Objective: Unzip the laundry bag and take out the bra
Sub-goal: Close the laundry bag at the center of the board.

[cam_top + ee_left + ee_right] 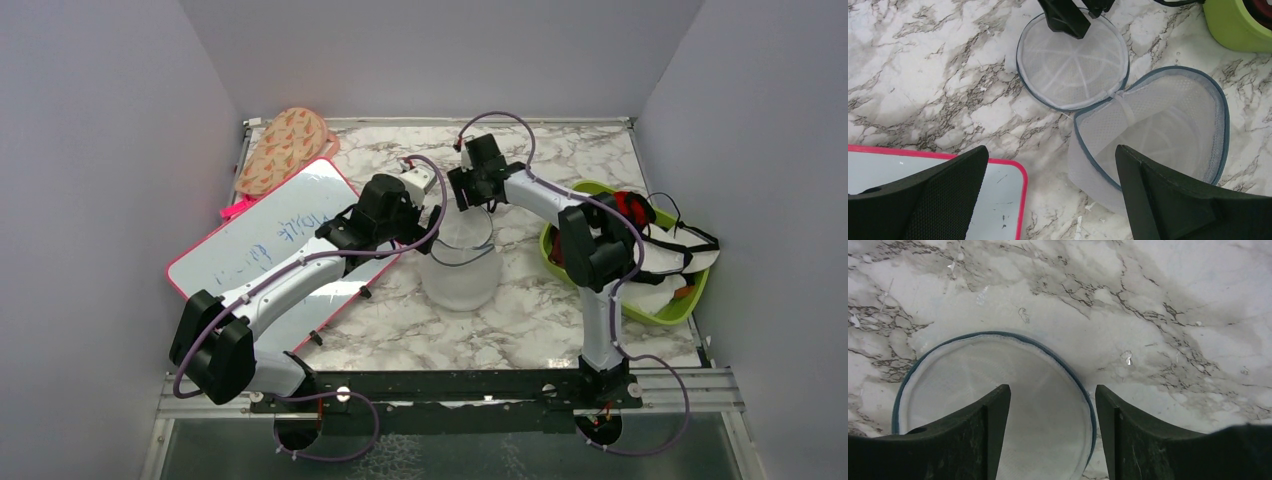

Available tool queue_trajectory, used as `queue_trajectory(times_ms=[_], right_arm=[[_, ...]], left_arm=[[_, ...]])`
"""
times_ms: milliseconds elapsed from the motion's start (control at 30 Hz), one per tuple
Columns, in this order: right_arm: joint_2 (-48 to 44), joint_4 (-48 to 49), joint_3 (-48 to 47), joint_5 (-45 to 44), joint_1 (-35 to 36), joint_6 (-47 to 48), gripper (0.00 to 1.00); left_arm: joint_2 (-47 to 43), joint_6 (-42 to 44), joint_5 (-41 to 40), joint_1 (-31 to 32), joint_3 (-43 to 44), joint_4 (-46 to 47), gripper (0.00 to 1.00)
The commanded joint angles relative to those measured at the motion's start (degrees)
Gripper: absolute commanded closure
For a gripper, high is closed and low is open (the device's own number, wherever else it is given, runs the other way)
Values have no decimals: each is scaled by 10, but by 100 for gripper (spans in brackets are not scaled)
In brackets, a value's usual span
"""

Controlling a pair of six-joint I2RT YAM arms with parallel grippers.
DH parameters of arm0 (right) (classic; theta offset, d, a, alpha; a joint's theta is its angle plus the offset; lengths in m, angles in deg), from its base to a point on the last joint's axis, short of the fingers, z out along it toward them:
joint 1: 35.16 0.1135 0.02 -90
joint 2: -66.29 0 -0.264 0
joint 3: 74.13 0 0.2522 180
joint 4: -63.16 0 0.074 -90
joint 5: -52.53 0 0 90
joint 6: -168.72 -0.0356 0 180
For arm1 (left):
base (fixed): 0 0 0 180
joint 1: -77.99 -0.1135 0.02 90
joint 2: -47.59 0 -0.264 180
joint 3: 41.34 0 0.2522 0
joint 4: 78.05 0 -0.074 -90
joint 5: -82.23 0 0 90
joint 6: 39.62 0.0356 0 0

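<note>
Left gripper (1052,152) is spread wide, nothing held or touched; its pads are black and textured. A pink-rimmed whiteboard (998,195) is seen under its left finger. The laundry bag (1158,135) is found under its right finger: unzipped, a soft white mesh drum with a grey-blue zipper rim, only mesh visible inside. The round lid (1073,65) is flipped flat onto the marble table (923,75), joined by a mesh strip. Right gripper (1053,390) is held open over that lid, gripping nothing; contact cannot be told. The bra (693,238), red with thin black straps, is seen in the lime-green tray (1233,30), right of the right gripper.
</note>
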Motion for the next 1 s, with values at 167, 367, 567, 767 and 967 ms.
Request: queue_trajectory(times_ms=[167, 367, 567, 767, 967], right_arm=[[68, -50, -10, 4, -7, -1, 41], [72, -19, 42, 8, -7, -8, 55], [64, -26, 27, 15, -7, 1, 73], [21, -30, 14, 0, -7, 19, 99], [-63, -31, 28, 31, -7, 25, 99]], left_arm=[[-5, 2, 4, 1, -2, 9, 7], [-2, 1, 8, 1, -1, 9, 7], [6, 1, 10, 1, 0, 6, 7], [11, -2, 17, 1, 2, 5, 7], [13, -2, 14, 1, 2, 6, 7]])
